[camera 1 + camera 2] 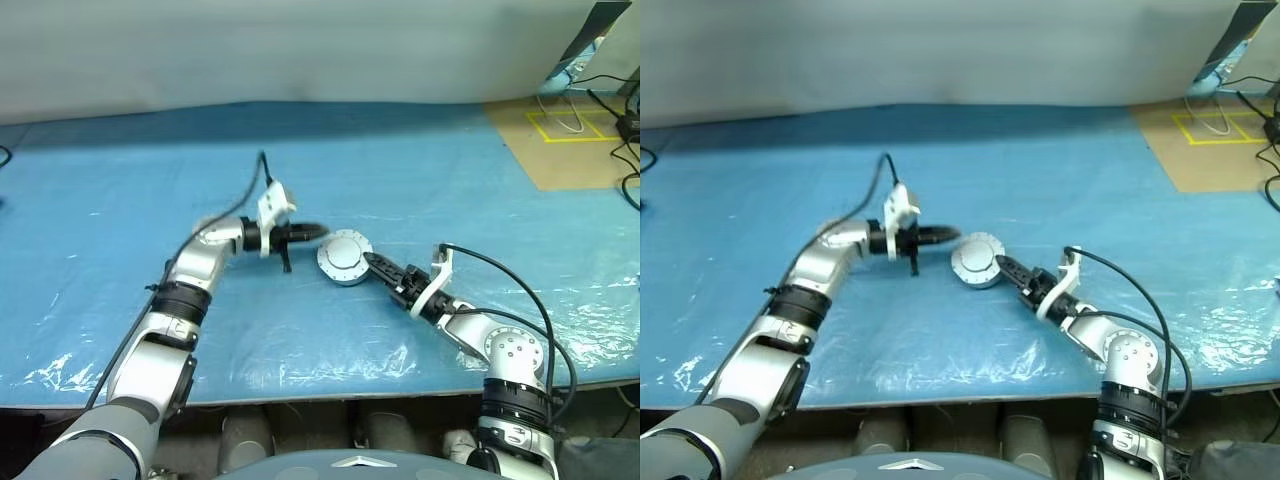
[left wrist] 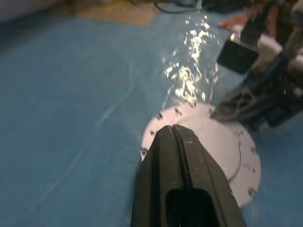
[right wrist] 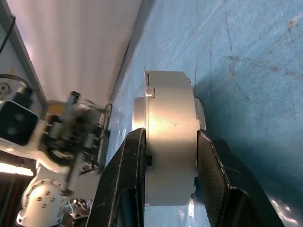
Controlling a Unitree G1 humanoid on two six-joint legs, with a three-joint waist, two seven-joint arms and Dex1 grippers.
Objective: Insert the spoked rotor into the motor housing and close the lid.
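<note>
Right end effector [image 1: 372, 262] grasping motor housing [image 1: 344, 258], lid [image 2: 222, 146] on; left end effector [image 1: 318, 231] clenched, empty, just above.

Both arms silver-grey metal w/ black joint bands. White brackets at wrists, black cables looping off each. Left gripper [image 1: 312, 232] & right gripper [image 1: 372, 263]: black tapered fingers [image 2: 189, 161]. Small screws on right elbow housing.

The lid [image 1: 344, 256] hides the housing's inside, so the rotor cannot be made out. In the left wrist view, the left gripper [image 2: 173, 128] covers part of the lid, and the right gripper [image 2: 251, 101] is blurred.
</note>
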